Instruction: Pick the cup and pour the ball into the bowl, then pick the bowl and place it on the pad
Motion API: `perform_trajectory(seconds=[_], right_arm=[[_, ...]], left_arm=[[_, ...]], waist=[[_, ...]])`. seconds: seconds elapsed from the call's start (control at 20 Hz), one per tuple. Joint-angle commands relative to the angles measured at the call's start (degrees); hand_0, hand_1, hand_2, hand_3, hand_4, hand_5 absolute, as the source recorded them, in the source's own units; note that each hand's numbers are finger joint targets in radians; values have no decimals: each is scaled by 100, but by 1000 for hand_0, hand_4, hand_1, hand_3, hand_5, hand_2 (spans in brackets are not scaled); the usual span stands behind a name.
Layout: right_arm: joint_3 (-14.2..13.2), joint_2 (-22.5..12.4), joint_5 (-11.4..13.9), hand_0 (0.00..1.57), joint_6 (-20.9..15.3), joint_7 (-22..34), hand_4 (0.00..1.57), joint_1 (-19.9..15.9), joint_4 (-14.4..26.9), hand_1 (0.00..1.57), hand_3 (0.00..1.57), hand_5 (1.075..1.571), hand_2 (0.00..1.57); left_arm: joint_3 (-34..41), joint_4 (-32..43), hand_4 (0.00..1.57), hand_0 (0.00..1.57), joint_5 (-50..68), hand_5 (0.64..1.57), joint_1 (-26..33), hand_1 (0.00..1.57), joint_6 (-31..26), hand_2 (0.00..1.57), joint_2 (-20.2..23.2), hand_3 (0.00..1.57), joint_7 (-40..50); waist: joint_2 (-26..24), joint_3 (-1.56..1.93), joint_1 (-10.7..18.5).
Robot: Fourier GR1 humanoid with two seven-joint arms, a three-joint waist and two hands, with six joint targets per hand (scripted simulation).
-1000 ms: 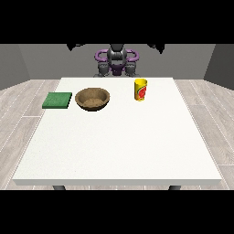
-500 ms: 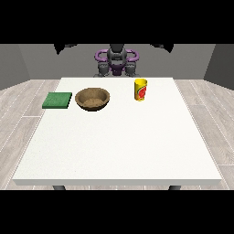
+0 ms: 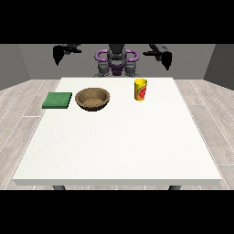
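Black hands [image 3: 58, 55] [image 3: 167, 60] aloft, touching nothing (finger spread unclear), well above the yellow cup [image 3: 140, 89].

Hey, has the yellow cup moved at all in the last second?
No. The cup stands at the same spot near the table's far edge, right of the bowl.

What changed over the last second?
Both hands moved: the hand at the view's left and the hand at the view's right have come out wide of the robot's body and hang raised behind the table. Nothing grasped. Cup, bowl and pad stayed put.
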Motion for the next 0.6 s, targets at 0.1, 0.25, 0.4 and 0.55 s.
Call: perform_trajectory(seconds=[0.1,0.25,0.4,0.55], right_arm=[[56,59,65,0,73,-227,0,-201,215,0,0,1571,0],[118,132,199,0,89,-473,0,-128,199,0,0,1571,0],[-237,-180,-32,0,262,-708,0,-642,585,0,0,1570,0],[-72,-69,-50,0,265,-515,0,-526,271,0,0,1570,0]], left_arm=[[-382,953,0,0,-625,1518,-19,0,420,0,-559,0,-1120],[-12,1817,0,0,-471,1517,-429,0,426,0,-379,0,-1701],[-95,2167,0,0,-693,1528,-646,0,640,0,-547,0,-2396],[76,3001,0,0,-767,1517,-780,0,874,0,-593,0,-3023]], waist=[[267,-2,-145],[419,-2,-288],[946,-2,-267],[966,-5,-484]])
